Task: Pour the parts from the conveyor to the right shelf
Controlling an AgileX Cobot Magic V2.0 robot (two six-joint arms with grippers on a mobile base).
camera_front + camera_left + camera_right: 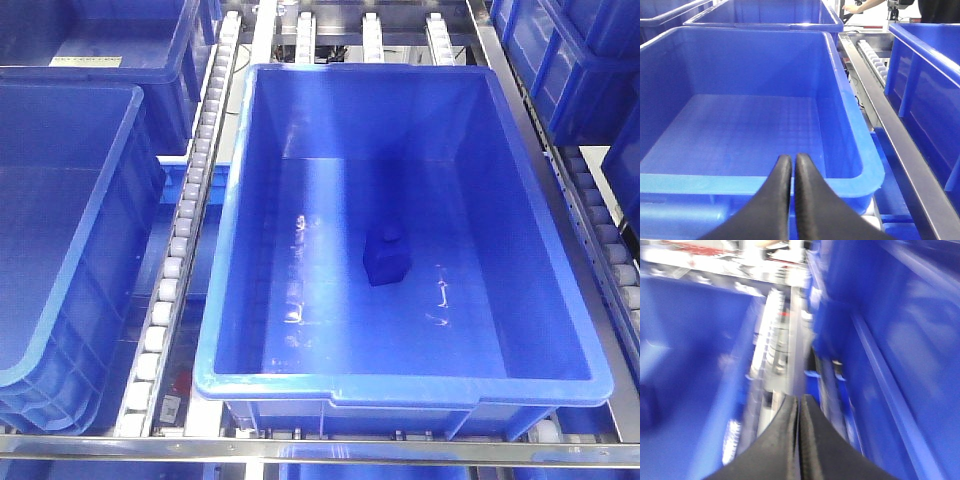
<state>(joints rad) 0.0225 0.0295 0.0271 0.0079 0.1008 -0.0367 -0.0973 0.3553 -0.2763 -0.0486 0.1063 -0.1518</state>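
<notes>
1. A single blue part [386, 256] lies on the floor of the large blue bin [240, 240], roughly at the middle of that floor; its small knob points toward the bin's far wall.
2. The bin sits on the shelf [300, 447], a silver metal rack. A row of white rollers [185, 225] runs just beside the bin's left wall, and more rollers show beyond its far wall and beside its right wall.
3. Left of that roller row stands a second blue bin [70, 230], with another behind it; further blue bins stand to the right of the central bin, past the metal rail.
4. In the left wrist view the left hand [791, 162] hovers at the near rim of a blue bin [850, 130] with a grid-patterned floor; its two black fingers are pressed together with nothing between them.
5. The right wrist view is blurred. The right hand [798, 405], fingers closed on nothing, hangs over a strip of rollers [775, 340] between two blue bin walls.
</notes>
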